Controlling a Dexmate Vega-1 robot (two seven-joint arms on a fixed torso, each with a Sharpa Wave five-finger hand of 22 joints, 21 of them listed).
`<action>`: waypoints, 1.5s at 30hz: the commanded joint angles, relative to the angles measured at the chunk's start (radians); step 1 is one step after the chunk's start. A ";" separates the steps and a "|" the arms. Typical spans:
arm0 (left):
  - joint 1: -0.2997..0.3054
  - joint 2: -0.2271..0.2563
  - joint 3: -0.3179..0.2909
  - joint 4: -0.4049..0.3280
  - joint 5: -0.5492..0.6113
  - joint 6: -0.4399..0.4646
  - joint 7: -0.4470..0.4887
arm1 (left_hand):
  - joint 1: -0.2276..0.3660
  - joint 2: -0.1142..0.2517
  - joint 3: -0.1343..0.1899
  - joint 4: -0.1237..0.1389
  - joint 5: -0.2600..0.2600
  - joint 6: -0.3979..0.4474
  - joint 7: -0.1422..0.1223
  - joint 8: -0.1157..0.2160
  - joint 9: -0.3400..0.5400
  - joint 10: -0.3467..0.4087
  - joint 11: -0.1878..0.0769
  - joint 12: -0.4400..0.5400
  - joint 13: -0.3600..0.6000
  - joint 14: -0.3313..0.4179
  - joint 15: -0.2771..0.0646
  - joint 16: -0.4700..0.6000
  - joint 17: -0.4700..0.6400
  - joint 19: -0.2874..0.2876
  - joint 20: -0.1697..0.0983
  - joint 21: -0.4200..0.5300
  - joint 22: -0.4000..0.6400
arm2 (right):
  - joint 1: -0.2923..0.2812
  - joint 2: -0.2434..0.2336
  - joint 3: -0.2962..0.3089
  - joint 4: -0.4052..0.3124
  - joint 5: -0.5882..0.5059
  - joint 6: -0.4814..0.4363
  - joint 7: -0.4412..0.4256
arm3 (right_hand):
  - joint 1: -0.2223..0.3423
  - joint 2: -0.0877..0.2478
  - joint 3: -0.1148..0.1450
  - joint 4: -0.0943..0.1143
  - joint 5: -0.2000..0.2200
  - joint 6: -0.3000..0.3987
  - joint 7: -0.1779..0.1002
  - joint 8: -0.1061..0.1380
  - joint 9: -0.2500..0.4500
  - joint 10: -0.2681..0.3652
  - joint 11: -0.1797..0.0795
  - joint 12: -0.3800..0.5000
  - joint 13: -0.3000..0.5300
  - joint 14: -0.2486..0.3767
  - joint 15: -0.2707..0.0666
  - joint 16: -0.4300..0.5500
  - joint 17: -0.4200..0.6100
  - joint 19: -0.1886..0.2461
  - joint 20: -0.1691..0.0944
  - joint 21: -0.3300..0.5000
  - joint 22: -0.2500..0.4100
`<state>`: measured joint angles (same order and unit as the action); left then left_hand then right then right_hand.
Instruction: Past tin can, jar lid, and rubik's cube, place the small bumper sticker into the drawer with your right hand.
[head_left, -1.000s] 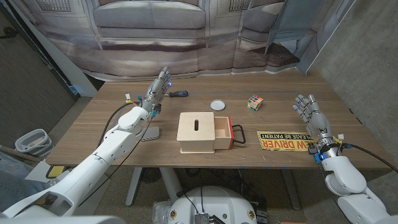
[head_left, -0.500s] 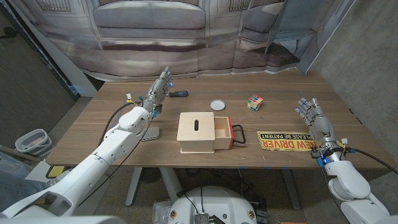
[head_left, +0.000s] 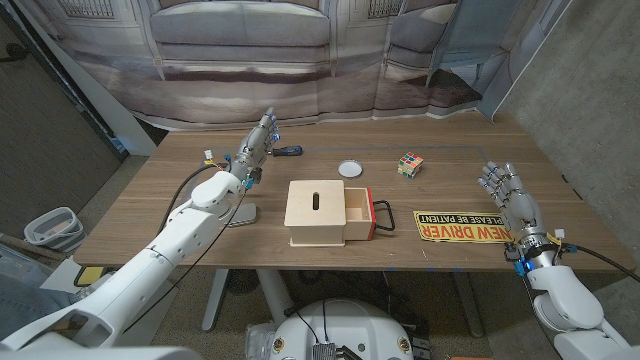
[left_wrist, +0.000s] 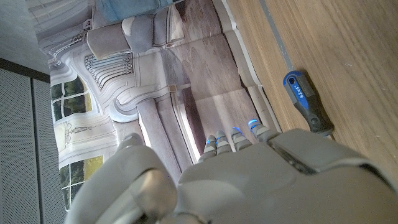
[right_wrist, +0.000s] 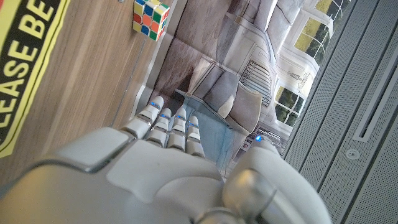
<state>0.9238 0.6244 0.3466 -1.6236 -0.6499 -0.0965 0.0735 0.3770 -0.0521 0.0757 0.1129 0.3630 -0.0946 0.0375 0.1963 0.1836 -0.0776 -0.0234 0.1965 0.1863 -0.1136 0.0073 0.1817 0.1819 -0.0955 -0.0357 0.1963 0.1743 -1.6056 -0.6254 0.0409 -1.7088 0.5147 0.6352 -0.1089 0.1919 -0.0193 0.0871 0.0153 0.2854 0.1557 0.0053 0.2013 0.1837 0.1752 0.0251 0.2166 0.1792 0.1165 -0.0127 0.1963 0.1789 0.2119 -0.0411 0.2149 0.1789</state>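
I'm looking down on the wooden counter (head_left: 150, 215), which carries everything here. Largest on it is the pale wooden box (head_left: 317, 211) at the middle, with a slot in its top; its red-fronted drawer (head_left: 362, 213) is pulled out toward my right side, black handle pointing at the sticker. The small bumper sticker (head_left: 461, 226), yellow and black with "PLEASE BE PATIENT" printed on it, lies flat on the counter between the drawer handle and my right hand (head_left: 509, 198), near both. That hand stands beside the sticker's far end, fingers (head_left: 493, 178) straight and slightly apart, holding nothing; it is raised clear of the sticker's edge. My left hand (head_left: 254, 147) reaches out over the far left part of the counter, fingers extended close together, empty. Just to the right of it lies a screwdriver (left_wrist: 308, 103) with a blue and black handle. A grey flat object (head_left: 241, 214) lies left of the box, partly under my left arm. Behind the sticker, toward the back edge, sits the rubik's cube (head_left: 409, 164), and the white jar lid (head_left: 350, 169) lies behind the box, left of the cube. Both stand well clear of the line from sticker to drawer
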 joint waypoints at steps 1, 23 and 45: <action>0.011 0.006 -0.011 -0.014 -0.013 0.002 0.004 | 0.002 0.007 -0.007 0.002 0.008 0.000 0.000 -0.001 0.002 -0.006 -0.001 0.002 0.000 -0.005 0.001 0.004 0.001 -0.009 -0.029 0.001 0.006 | -0.024 0.014 0.009 -0.003 -0.022 0.013 -0.009 | 0.022 0.002 0.003 -0.011 0.006 0.007 -0.003 0.006 0.005 0.013 -0.004 0.007 0.002 0.010 -0.001 0.001 0.004 0.012 -0.041 0.001 0.002; 0.054 0.018 -0.032 -0.051 -0.022 -0.015 0.028 | 0.003 0.010 -0.012 0.001 0.009 -0.001 0.000 -0.001 0.002 -0.005 -0.001 0.003 0.000 -0.006 0.002 0.004 0.001 -0.009 -0.030 0.002 0.006 | -0.057 0.036 0.029 -0.032 -0.144 -0.017 -0.093 | 0.037 0.000 0.003 -0.021 0.009 0.018 -0.005 0.007 0.006 0.016 -0.003 0.004 0.003 0.006 -0.002 -0.005 0.004 0.005 -0.041 -0.006 0.003; 0.063 0.019 -0.035 -0.041 -0.026 -0.025 0.030 | 0.005 0.013 -0.016 0.000 0.010 0.003 -0.001 0.000 0.002 -0.005 -0.001 0.003 -0.001 -0.005 0.002 0.005 0.001 -0.008 -0.030 0.003 0.006 | -0.061 0.045 0.043 -0.065 -0.298 -0.055 -0.153 | 0.043 0.002 0.001 -0.026 0.012 0.022 -0.008 0.005 0.006 0.017 -0.005 0.002 0.003 0.000 -0.003 -0.009 0.005 -0.001 -0.042 -0.011 0.003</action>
<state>0.9877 0.6479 0.3092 -1.6778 -0.6733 -0.1156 0.1088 0.3809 -0.0482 0.0645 0.1124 0.3630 -0.0947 0.0375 0.1963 0.1836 -0.0776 -0.0234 0.1965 0.1863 -0.1136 0.0073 0.1817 0.1819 -0.0955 -0.0357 0.1963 0.1743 -1.6590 -0.5863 0.0761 -1.7429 0.3218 0.6120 -0.2140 0.2179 -0.0169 0.0859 -0.0085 0.2931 0.1717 -0.0036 0.2013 0.1877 0.1895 0.0214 0.2166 0.1791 0.1179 -0.0141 0.1915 0.1788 0.2152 -0.0376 0.2070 0.1789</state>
